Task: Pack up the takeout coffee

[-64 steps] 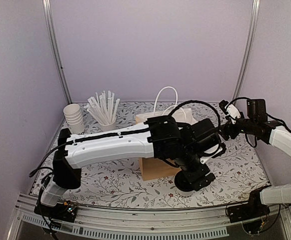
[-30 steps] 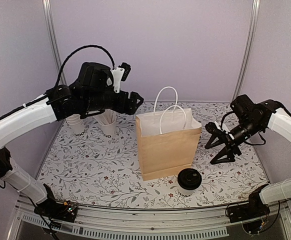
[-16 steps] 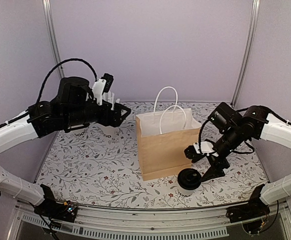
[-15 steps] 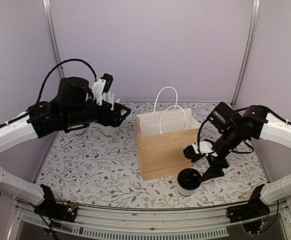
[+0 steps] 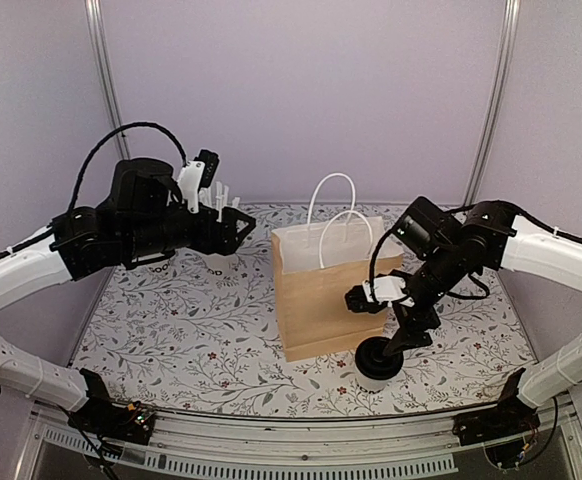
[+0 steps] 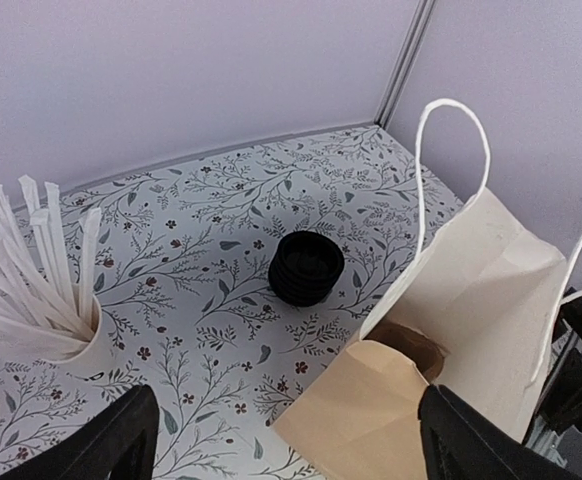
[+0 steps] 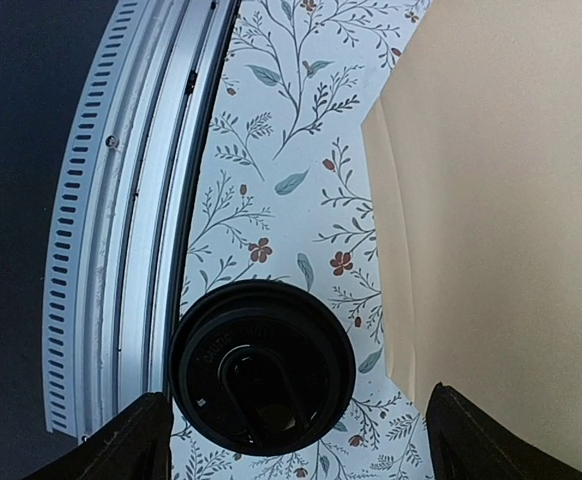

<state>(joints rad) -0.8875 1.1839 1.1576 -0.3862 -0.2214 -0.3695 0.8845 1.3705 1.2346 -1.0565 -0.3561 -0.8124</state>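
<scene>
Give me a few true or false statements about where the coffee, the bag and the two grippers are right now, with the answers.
1. The takeout coffee stands on the table outside the paper bag. True.
2. The right gripper is shut on the coffee's lid. False: it is open, its fingers spread wide above the lid.
3. The stack of black lids lies inside the bag. False: it sits on the table beside the bag.
4. The left gripper is open and holds nothing. True.
5. The straws stand in a white cup. True.
</scene>
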